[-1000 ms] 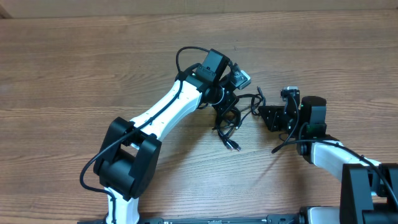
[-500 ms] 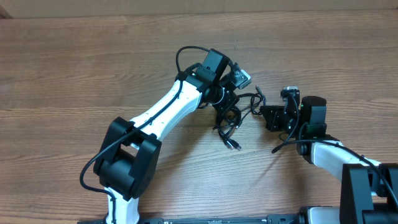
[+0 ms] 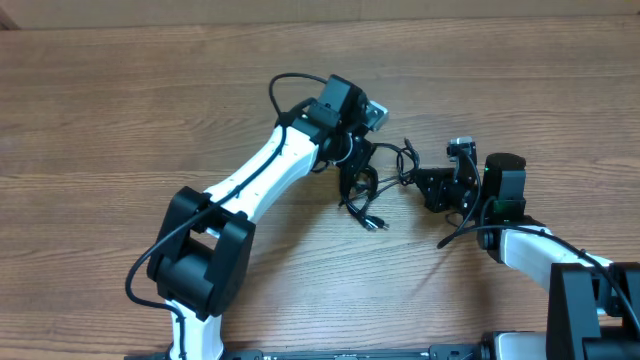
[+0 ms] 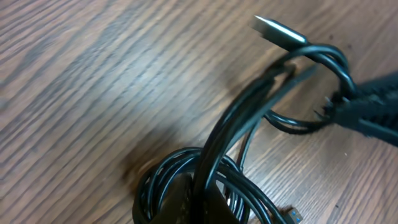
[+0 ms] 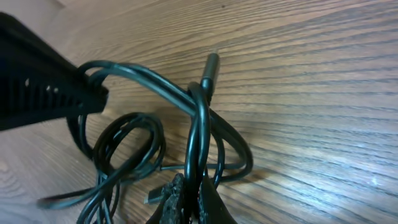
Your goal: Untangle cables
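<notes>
The cables [image 3: 362,200] are a bunch of thin black cords looped between my two grippers near the table's middle. My left gripper [image 3: 351,168] is shut on the bunch from above; in the left wrist view its fingers [image 4: 208,202] clamp several loops [image 4: 249,112], and a silver-tipped plug [image 4: 278,30] sticks up. My right gripper [image 3: 413,183] is shut on one or two strands at the bunch's right side; in the right wrist view its fingers [image 5: 194,200] pinch the strands [image 5: 198,130] below a plug end [image 5: 210,65]. A loose plug [image 3: 378,224] lies on the table.
The wooden table [image 3: 120,120] spreads all round. The left arm [image 3: 255,175] reaches diagonally from the front left. The right arm [image 3: 525,245] comes from the front right, with its own thicker black cable [image 3: 455,236] on the table.
My left gripper has moved a little up and to the left, pulling the bunch with it. My right gripper has stayed almost in place and closed on its strands.
</notes>
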`<state>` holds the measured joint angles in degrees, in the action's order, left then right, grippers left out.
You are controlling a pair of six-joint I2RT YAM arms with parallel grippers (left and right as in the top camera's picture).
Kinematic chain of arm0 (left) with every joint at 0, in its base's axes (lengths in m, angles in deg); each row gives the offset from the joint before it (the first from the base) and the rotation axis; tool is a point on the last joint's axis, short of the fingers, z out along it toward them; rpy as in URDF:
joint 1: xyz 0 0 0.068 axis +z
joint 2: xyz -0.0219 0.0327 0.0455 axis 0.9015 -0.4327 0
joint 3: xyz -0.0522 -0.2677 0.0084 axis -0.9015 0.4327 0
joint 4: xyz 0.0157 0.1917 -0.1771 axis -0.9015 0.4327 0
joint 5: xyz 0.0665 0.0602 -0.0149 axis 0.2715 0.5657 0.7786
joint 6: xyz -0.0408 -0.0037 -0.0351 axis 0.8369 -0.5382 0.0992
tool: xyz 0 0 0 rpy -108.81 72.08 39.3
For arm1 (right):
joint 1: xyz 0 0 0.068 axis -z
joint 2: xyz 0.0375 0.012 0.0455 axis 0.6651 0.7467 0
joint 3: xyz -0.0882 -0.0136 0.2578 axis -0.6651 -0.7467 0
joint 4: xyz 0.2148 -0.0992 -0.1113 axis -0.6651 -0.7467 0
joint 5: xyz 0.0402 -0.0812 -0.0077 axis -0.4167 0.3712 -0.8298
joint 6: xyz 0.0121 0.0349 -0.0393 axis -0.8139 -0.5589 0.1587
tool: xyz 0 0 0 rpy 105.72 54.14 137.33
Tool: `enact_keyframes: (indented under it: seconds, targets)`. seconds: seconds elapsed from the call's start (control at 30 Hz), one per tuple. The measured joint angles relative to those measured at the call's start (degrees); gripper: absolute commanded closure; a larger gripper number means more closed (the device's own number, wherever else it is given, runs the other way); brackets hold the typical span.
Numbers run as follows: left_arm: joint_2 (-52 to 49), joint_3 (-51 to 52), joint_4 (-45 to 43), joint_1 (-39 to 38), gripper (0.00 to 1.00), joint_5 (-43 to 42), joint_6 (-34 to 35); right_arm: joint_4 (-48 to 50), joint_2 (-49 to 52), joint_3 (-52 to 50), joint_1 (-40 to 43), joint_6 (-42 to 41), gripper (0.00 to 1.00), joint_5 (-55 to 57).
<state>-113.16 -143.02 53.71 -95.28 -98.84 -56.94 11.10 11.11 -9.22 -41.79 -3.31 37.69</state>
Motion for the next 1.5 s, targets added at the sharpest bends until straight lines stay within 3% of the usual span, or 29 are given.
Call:
enact_keyframes:
  seconds: [0.4,1.5]
  targets:
    - [0.0,0.0,0.0,1.9,0.95,0.2,7.6,0.1,0.0,0.0,0.0,4.5,0.96,-5.5]
    - [0.0,0.0,-1.3,4.3,0.96,1.1,15.7,0.6,0.0,0.0,0.0,18.4,0.96,-22.5]
